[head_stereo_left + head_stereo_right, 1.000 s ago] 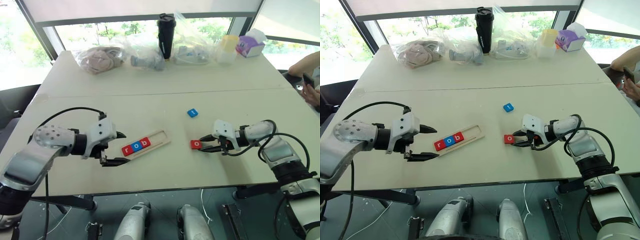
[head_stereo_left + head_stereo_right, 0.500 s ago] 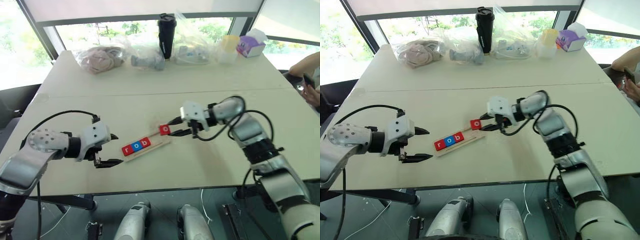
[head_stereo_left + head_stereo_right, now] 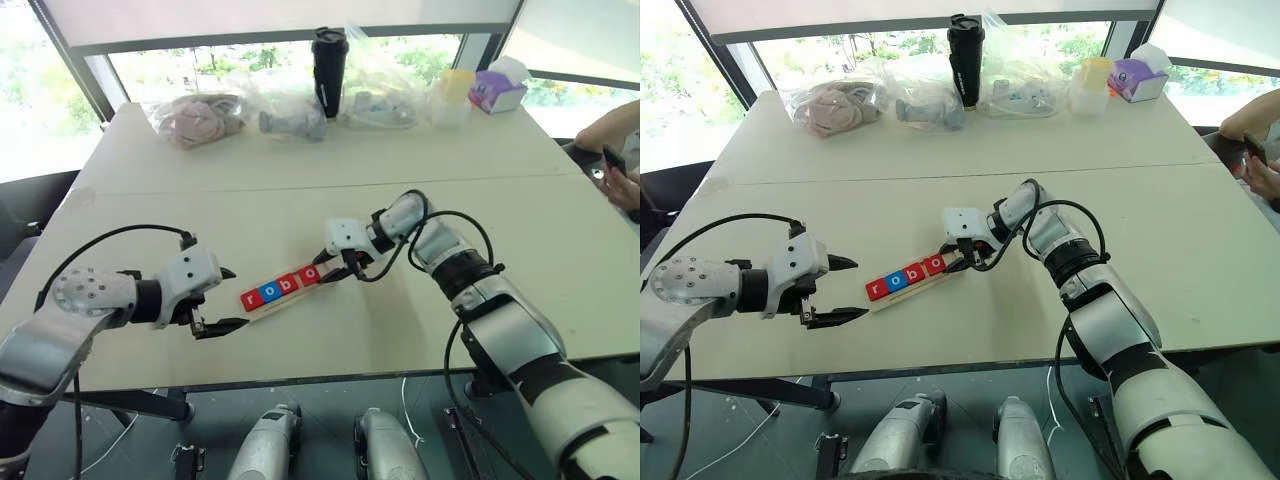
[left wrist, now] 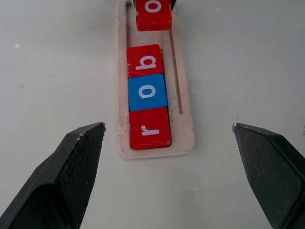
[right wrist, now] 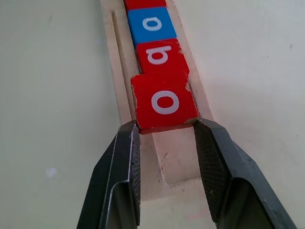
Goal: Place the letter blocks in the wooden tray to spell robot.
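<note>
The wooden tray (image 4: 185, 131) lies slanted in the middle of the table. In it sit three letter blocks in a row: red r (image 4: 149, 129), blue o (image 4: 147, 92) and red b (image 4: 144, 61). My right gripper (image 3: 335, 266) is shut on a red o block (image 5: 164, 101), holding it over the tray right beside the b. I cannot tell whether it rests on the tray floor. My left gripper (image 3: 218, 300) stands open with nothing in it, just off the tray's r end.
At the far edge stand a black tumbler (image 3: 327, 72), plastic bags of items (image 3: 200, 118), a pale yellow container (image 3: 455, 97) and a purple tissue box (image 3: 497, 92). A person's hand with a phone (image 3: 620, 175) shows at the right edge.
My right gripper has carried the red o block from the right part of the table leftward to the tray, beside the b. The left gripper has stayed open in about the same place.
</note>
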